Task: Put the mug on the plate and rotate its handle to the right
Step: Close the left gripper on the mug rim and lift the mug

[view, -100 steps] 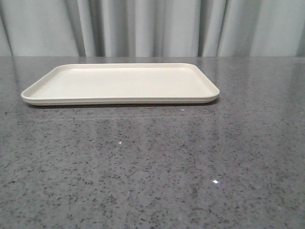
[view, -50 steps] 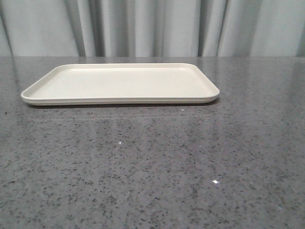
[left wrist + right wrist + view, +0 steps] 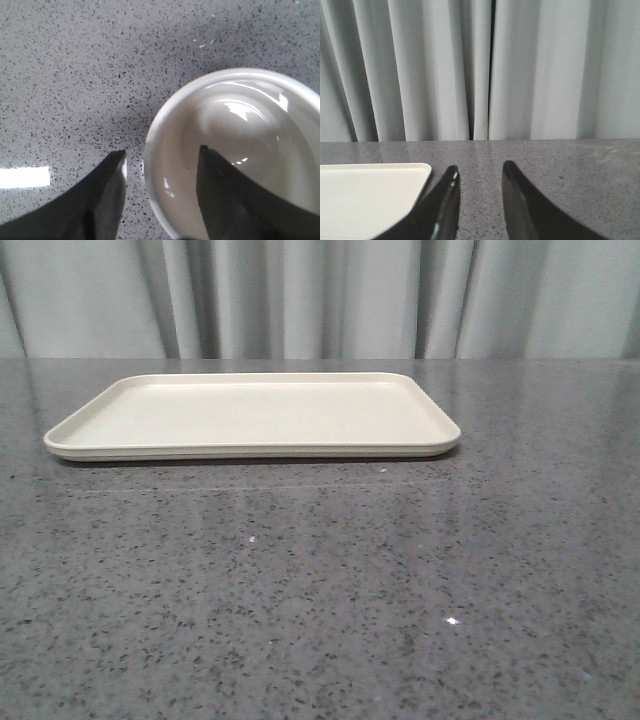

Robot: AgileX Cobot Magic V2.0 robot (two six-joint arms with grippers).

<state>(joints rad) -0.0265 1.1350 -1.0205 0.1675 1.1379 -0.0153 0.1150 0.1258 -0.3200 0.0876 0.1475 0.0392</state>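
Observation:
In the left wrist view I look straight down into the white mug (image 3: 240, 115), which stands on the grey speckled table. Its handle and printed face are hidden. My left gripper (image 3: 162, 150) is open and straddles the mug's near rim, one finger inside the mug and the other outside, neither touching the wall. The cream plate (image 3: 250, 415) lies flat and bare at the back of the table in the front view. A corner of the plate (image 3: 365, 195) shows in the right wrist view. My right gripper (image 3: 480, 167) is open and empty just beside that corner, over the table.
The grey speckled table (image 3: 320, 590) stretches in front of the plate. Pale curtains (image 3: 320, 295) hang behind the table's far edge. Neither arm nor the mug shows in the front view.

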